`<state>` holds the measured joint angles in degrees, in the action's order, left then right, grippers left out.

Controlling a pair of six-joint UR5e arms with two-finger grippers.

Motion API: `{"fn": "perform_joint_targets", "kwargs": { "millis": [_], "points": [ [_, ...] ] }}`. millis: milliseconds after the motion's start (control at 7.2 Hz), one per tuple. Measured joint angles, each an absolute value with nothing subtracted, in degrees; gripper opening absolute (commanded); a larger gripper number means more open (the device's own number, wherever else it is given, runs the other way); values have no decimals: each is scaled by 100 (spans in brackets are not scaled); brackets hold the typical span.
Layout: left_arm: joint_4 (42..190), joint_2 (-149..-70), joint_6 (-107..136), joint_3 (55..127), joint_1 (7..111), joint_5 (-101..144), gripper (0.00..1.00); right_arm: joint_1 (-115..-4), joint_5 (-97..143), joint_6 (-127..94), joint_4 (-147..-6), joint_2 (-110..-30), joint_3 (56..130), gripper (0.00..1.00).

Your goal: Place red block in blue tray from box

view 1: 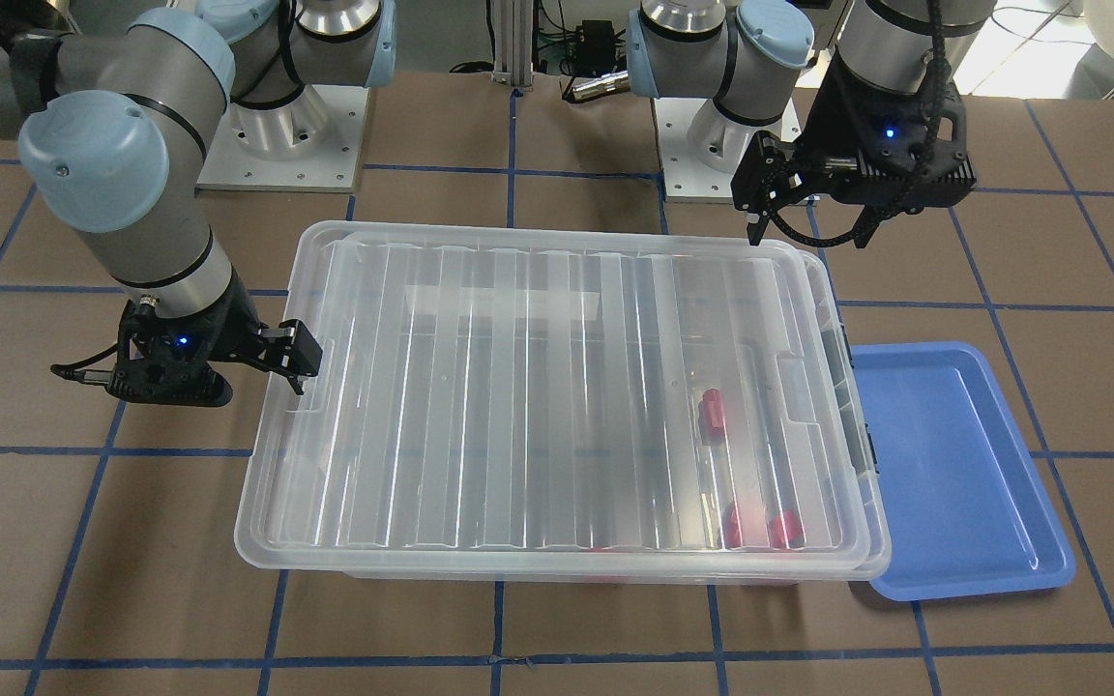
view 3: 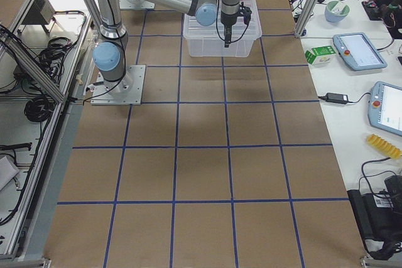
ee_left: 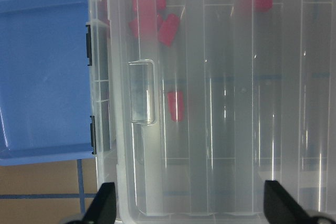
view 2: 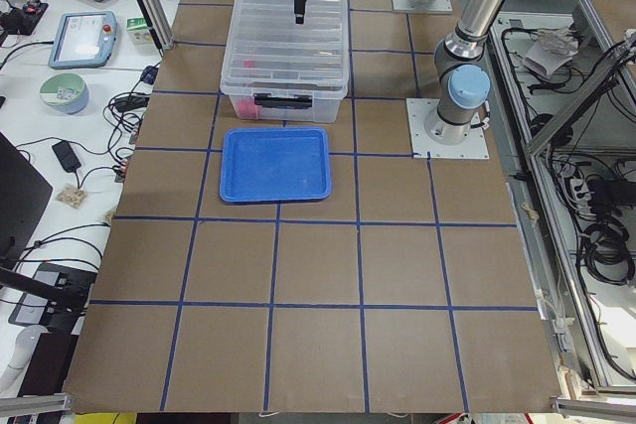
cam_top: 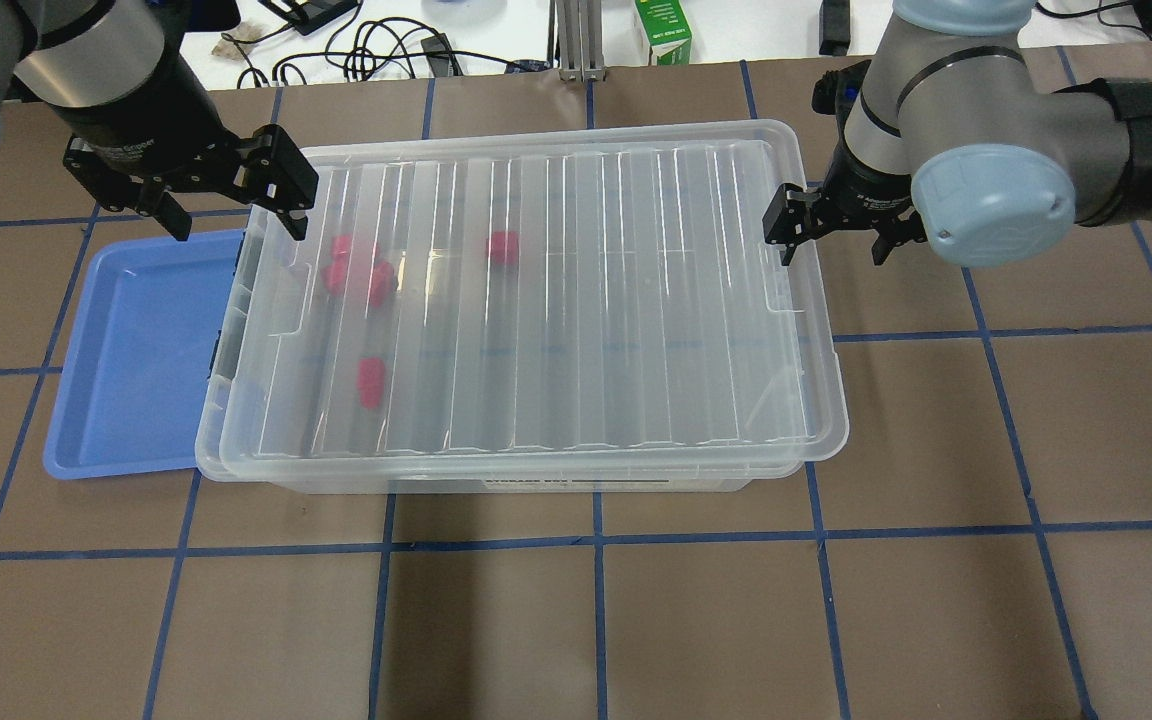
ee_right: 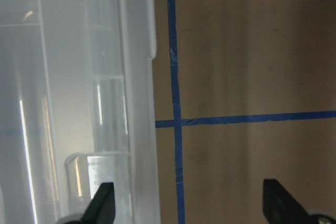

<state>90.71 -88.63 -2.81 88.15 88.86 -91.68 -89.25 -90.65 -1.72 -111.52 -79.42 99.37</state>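
Red block lying inside the box, beneath the ribbed lid, toward the bin's 9 o'clock end as seen from overhead and apart from the other red blocks nearer 12. Blue tray sits just beside the box at 9 o'clock. Left gripper hangs spread and empty over the lid's 10 o'clock corner; right gripper, likewise spread and empty, straddles the lid rim near 2 o'clock. Step in hand, by my reading: taking the lid off. Each gripper should bite the lid's lip alone, not the bin wall, and both ends should rise level, lest the lid catch on the dark latches
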Motion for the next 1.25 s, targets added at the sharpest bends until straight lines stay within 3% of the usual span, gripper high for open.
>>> {"fn": "perform_joint_targets", "kwargs": {
  "millis": [1250],
  "points": [
    [9059,-8868,-281,8807,8886,-9165,100,-8318,-10268,79,-11110,-7983,9900,100]
  ]
}}
